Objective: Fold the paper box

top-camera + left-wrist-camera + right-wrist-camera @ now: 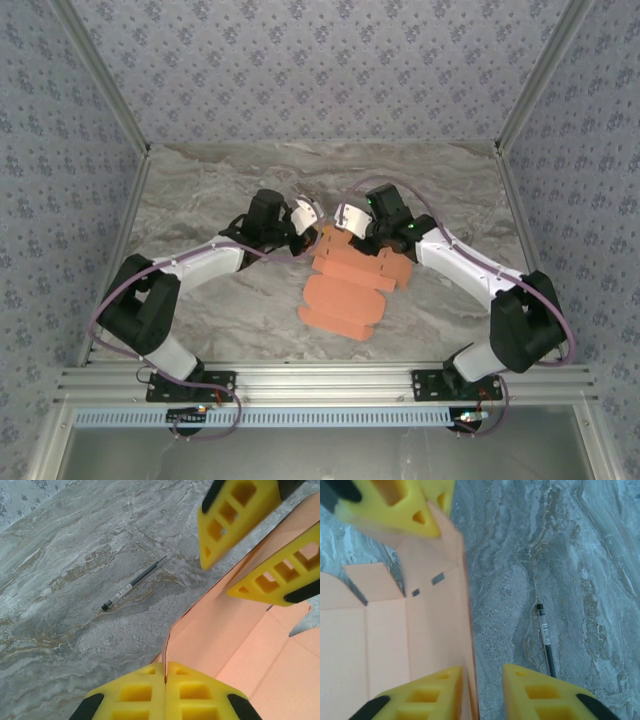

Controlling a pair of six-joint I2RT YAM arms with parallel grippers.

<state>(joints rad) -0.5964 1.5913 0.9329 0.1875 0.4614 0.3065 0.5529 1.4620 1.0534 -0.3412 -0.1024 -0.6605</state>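
The paper box (345, 290) is a salmon-orange die-cut sheet lying flat on the marble table, with its far panel raised as a wall (240, 630). My left gripper (165, 667) is shut on the left end of that wall's top edge, and it meets the sheet's far end (318, 230) in the top view. My right gripper (482, 672) stands open astride the other end of the wall (440, 625). The card rests against its left finger and there is a gap to its right finger. The two grippers face each other closely; the right one's yellow fingers (235, 515) show in the left wrist view.
A black and clear pen (132, 584) lies on the table just beyond the raised wall, and it also lies well below my right gripper's right finger (545, 640). Patterned walls enclose the table (200, 190) on three sides.
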